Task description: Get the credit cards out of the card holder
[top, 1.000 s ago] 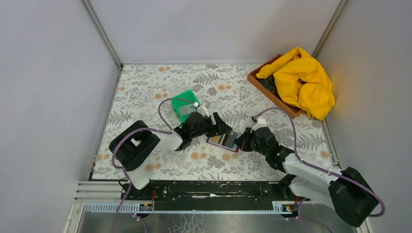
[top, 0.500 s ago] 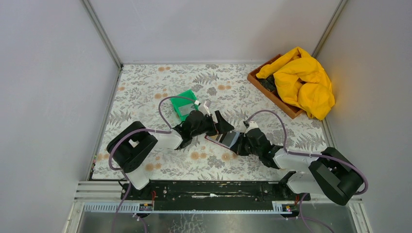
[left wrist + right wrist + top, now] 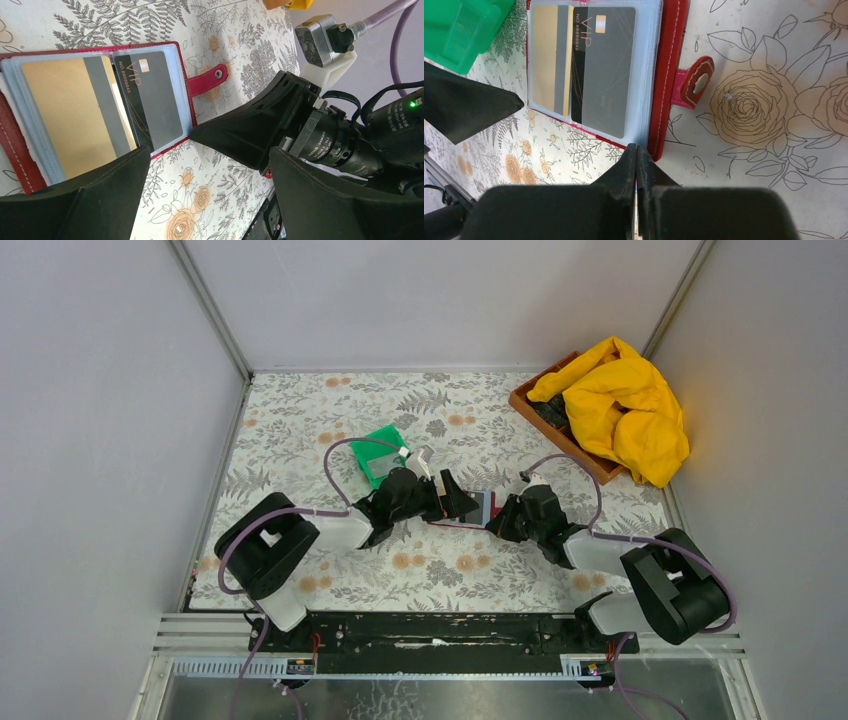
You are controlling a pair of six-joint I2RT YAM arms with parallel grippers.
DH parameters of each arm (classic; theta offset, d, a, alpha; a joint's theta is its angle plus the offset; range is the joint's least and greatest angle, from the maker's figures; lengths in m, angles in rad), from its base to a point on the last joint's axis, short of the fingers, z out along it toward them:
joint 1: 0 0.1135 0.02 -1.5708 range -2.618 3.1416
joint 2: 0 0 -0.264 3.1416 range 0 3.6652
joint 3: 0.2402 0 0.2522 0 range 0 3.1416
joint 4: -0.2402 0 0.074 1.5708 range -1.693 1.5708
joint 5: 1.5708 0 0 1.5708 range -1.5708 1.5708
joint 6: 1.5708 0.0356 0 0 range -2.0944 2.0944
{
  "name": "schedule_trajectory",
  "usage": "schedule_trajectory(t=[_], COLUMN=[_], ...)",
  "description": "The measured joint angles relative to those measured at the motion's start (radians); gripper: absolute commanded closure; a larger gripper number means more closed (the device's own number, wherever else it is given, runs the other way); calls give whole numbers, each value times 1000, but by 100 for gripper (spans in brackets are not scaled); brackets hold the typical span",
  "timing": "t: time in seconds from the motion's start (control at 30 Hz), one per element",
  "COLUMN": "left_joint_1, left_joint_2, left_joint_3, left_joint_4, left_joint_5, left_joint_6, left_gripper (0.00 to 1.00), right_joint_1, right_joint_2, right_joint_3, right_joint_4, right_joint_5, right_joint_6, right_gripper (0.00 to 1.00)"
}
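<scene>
- Top external view: the small dark red folding card holder [image 3: 477, 507] lies open on the floral-patterned worktop [image 3: 300, 420], between the two arms and right of the green plastic bin [image 3: 383, 455]. It now sits a little farther from the arm bases than a second ago.
- The right arm has folded in closer. The right pincer [image 3: 636, 150] is shut tight, with its tip at the holder's right-hand edge, where the red cover meets the pale blue-grey sleeves [image 3: 647, 60]. I cannot tell whether it nips that edge or only presses on it.
- The left pincer [image 3: 455, 498] has just spread wide and holds nothing. It is poised at the holder's left side.
- The credit cards are all in their sleeves: a gold-tan card [image 3: 60, 115] with a grey stripe, and beside it a black card [image 3: 155, 100] marked VIP. None is out yet.
- My reading is that the holder has been repositioned and steadied, and the left jaws have been readied to go in for a first card. The extraction itself has yet to begin.
</scene>
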Motion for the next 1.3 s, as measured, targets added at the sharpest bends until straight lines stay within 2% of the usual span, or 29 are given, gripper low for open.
schedule_trajectory(t=[0.2,0.37,0.73,1.3], left_joint_1=[14,33,81,86], left_joint_2=[19,97,274,242], left_joint_3=[0,8,148,140], left_joint_4=[15,82,127,86], left_joint_5=[7,52,128,134], left_joint_6=[-1,-24,-38,3], left_gripper=[8,10,11,11], right_joint_1=[-3,-3,-10,-28], right_joint_2=[-27,-78,73,171], right_joint_3=[6,22,163,169], right_joint_4=[-38,-65,-45,13], right_joint_5=[-9,-8,-23,-32], right_joint_6=[-30,-54,-74,-84], right_gripper=[100,100,100,100])
